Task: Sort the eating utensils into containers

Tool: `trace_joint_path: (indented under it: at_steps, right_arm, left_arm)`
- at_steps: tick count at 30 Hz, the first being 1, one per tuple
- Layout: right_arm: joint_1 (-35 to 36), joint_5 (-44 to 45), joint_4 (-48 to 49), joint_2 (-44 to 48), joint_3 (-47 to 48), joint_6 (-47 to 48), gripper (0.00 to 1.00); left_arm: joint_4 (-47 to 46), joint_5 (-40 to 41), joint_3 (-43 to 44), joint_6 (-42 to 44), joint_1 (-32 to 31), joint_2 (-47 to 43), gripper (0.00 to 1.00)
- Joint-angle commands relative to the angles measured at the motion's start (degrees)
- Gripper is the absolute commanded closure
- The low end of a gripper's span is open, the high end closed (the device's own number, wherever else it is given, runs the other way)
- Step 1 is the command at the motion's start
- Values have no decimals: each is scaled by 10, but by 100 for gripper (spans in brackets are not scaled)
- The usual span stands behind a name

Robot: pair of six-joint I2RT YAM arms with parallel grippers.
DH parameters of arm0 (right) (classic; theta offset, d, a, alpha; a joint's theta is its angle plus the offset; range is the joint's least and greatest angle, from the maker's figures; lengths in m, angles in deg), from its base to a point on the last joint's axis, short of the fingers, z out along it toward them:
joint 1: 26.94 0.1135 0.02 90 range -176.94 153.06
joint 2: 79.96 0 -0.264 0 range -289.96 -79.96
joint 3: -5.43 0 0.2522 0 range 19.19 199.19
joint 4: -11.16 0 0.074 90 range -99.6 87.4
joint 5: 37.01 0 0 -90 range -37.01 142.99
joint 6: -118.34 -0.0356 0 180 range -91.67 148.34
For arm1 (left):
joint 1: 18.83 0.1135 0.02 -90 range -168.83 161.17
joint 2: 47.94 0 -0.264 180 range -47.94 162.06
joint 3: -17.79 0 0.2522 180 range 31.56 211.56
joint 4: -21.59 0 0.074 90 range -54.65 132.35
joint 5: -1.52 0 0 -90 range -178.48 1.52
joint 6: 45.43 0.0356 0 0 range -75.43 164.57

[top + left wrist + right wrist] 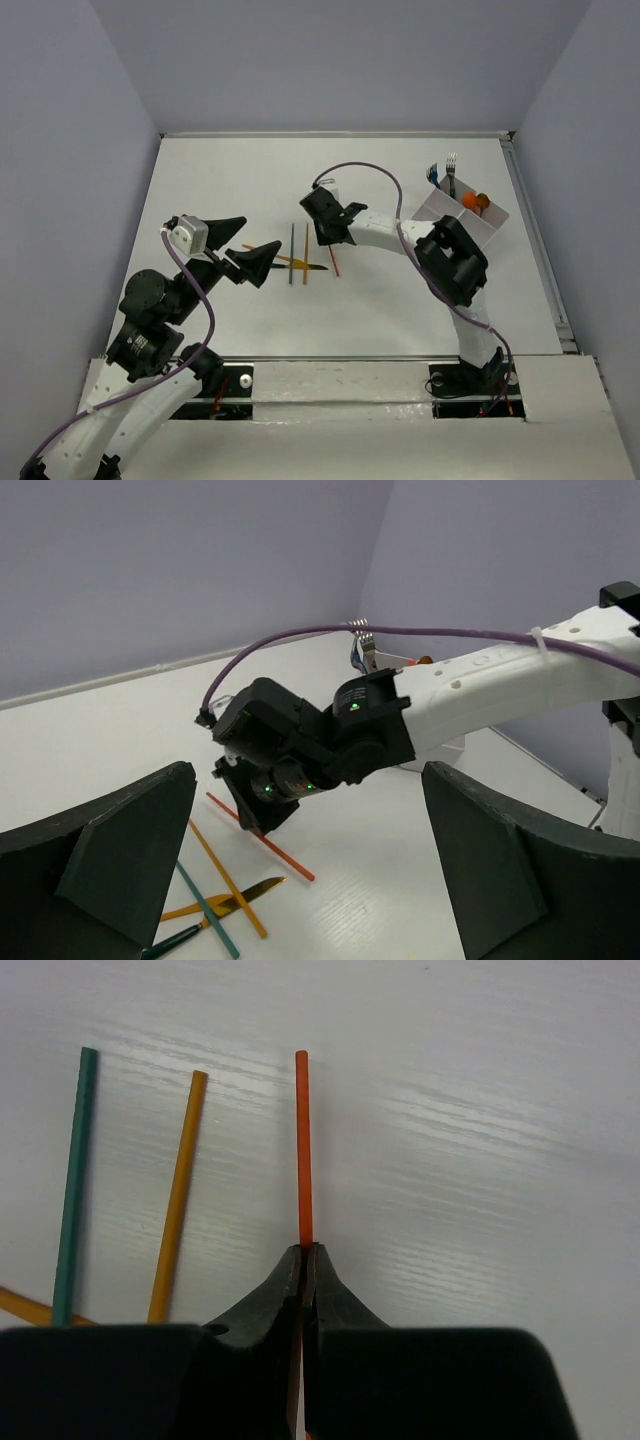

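Desk (240, 180): white and flat, with a faint wood-like grain under the right fingers.
Right arm (390, 232): white shell with black joints and a purple cable looped over it.
Container (440, 207): thin-walled white plastic box beside the right arm's elbow, well apart from both sets of fingers. Its dividers are hard to make out.
Left fingers (120, 865): two broad, matte black wedges spread wide with nothing between them, both cut off by the frame edges.
Right fingers (270, 1295): black, tapering to narrow tips, clenched on the red-orange stick.
Red-orange stick (303, 1140): thin and straight, running directly out from the right fingertips. It is gripped near its middle, and I cannot tell whether it is lifted.
Yellow-orange stick (180, 1190), green stick (75, 1180): slim rods on the desk just left of the right fingers. Their near ends are hidden behind the fingers' body.
Gold piece (245, 892): flat, glossy and blade-like, lying among the sticks near the left fingers.
Silver fork (451, 168), orange spoon (478, 201): standing in the container, too small to tell which compartment.
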Motion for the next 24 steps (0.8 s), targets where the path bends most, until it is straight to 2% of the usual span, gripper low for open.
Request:
trace_joint_path:
  at_steps: [1, 5, 7, 10, 13, 17, 20, 24]
  right_arm:
    - [-10, 56, 121, 142, -60, 47, 100]
    - [-54, 79, 227, 289, -163, 79, 100]
    - [-70, 107, 285, 315, -214, 101, 100]
    - [-129, 130, 369, 429, -302, 134, 100]
    - [-197, 122, 472, 485, -374, 162, 100]
    - [-244, 137, 540, 493, -406, 219, 100]
    - [-268, 152, 624, 473, -414, 258, 100]
    - [-304, 156, 690, 428, -421, 276, 100]
  left_arm:
    - [-25, -6, -1, 2, 4, -3, 1]
    - [-25, -13, 0, 1, 4, -2, 1]
    - [-25, -10, 0, 1, 4, -5, 1]
    - [-28, -10, -1, 1, 4, -7, 1]
    - [-27, -15, 0, 1, 4, -3, 1]
    - [-26, -12, -1, 1, 4, -2, 1]
    - [-26, -10, -1, 3, 4, 0, 1]
    - [-25, -7, 0, 4, 4, 4, 1]
